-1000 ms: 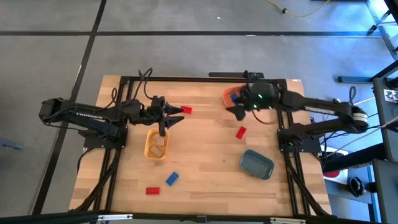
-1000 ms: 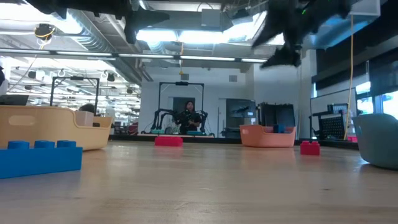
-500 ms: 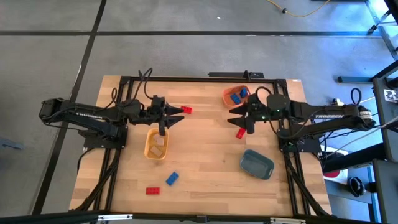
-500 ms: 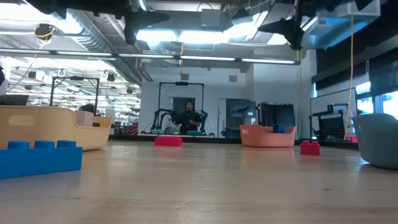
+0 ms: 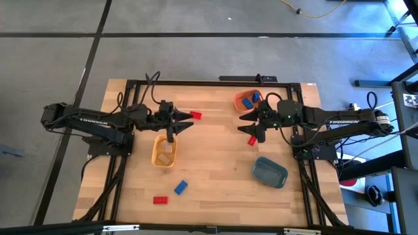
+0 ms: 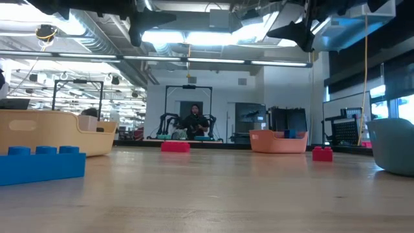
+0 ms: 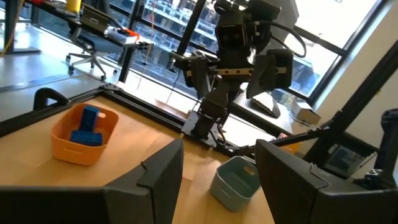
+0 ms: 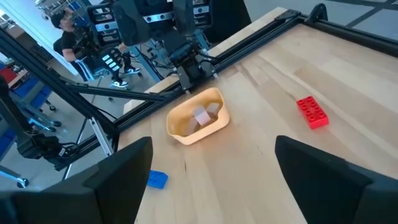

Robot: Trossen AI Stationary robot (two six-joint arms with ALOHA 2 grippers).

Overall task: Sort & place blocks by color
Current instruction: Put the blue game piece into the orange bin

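Nearest the front edge of the desk (image 5: 215, 176) lie a red block (image 5: 160, 200) and a blue block (image 5: 180, 188), side by side but apart, both loose and waiting to be sorted. Farther in, the slate-blue tray (image 5: 270, 172) sits empty, seemingly reserved for a colour not yet placed; the yellow tray (image 5: 164, 151) holds the beige blocks (image 8: 205, 114), so that colour looks settled. Beyond, the right hand (image 5: 257, 125) hovers with its fingers spread wide and empty, high above a red block (image 5: 252, 139), simply holding still; the left hand (image 5: 176, 123) hangs over the yellow tray's far end, fingers parted with nothing between them, apparently waiting. Farthest, another red block (image 5: 195, 115) lies loose, and the orange tray (image 5: 239, 99) holds blue blocks (image 7: 85, 127).
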